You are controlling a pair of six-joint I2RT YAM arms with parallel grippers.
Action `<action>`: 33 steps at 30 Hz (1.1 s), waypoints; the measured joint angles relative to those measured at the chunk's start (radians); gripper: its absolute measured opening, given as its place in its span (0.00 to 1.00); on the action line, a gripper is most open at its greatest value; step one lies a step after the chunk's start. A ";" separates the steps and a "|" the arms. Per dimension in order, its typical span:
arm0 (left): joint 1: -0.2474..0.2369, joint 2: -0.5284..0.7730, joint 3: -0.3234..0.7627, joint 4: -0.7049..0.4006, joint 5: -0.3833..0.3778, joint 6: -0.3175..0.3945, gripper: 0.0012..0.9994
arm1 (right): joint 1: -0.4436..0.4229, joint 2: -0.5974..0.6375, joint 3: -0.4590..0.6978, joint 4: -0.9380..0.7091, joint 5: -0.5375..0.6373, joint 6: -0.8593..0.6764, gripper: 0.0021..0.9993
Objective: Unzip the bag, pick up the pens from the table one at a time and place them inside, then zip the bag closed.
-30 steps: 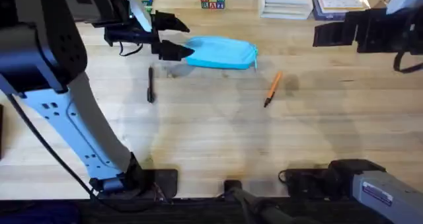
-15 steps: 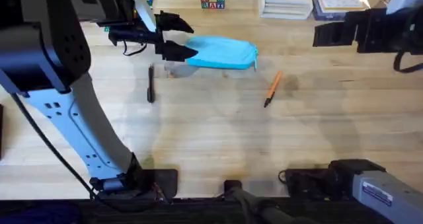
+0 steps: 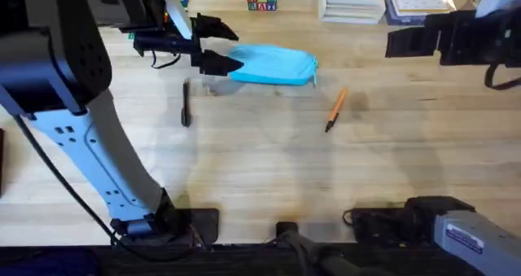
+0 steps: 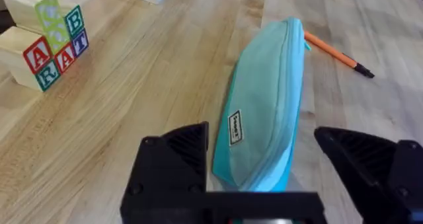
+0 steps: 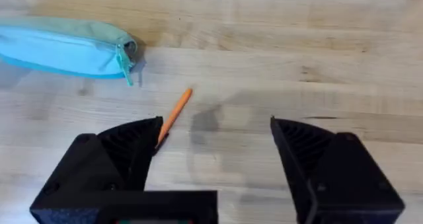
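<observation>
Overhead: left gripper (image 3: 216, 45) spread wide at the near end of the bag (image 3: 273, 65), likely lining up to pin it for unzipping. Bag zipped, lying flat on the table (image 3: 260, 170). Right gripper (image 5: 215, 141) gapes, empty, above the orange pen (image 3: 336, 109). Black pen (image 3: 186, 103) lies left of bag. Letter blocks (image 4: 46, 39) and clear boxes (image 3: 352, 2) along far edge.

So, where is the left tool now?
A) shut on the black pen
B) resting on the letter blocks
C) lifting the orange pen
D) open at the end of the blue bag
D: the left tool stands open with the end of the blue bag between its fingers, bag zipped.
</observation>
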 joint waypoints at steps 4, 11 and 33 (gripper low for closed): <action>0.000 0.000 0.001 -0.001 0.000 -0.009 0.53 | 0.000 0.000 0.000 0.000 0.000 0.000 1.00; -0.002 0.000 0.001 -0.002 0.000 -0.008 0.04 | 0.000 0.000 0.000 0.000 0.000 0.000 1.00; -0.002 0.000 0.001 -0.001 0.000 -0.008 0.04 | 0.000 0.120 0.000 -0.012 -0.218 -0.046 1.00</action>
